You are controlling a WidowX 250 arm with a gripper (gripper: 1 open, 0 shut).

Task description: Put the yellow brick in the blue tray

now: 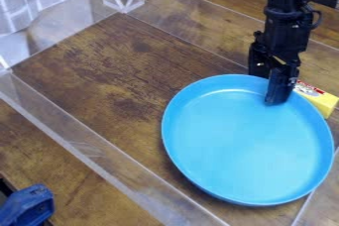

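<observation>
Two task items, one gripper, listed for you below.

Item 1, tray (212, 175): round, blue, glossy, nothing in it. It fills the lower right of the view, resting on the wood table (119, 71).

Item 2, brick (316, 97): small, yellow, with a white label on top. It lies on the table just outside the tray rim at about 2 o'clock, touching or nearly touching it; you cannot tell which from here. Its left end is hidden behind the gripper.

Item 3, gripper (279, 93): black, pointing straight down, tips low over the tray's rim at about 1 o'clock, immediately left of the brick. Jaws are spread wide and hold nothing.

Surroundings: clear acrylic walls (79, 146) fence the table at the near and left edges.

Step in hand, by judgement: the approach to the brick; no grasp is made, and the deposit is wholly undone.

Next move, by judgement: you need the jaws centred over the brick, a shift toward 3 o'clock, then a close across its narrow sides. The tray rim sits right beside the brick, so the near finger has little room and may nudge the tray or push the brick away.
</observation>
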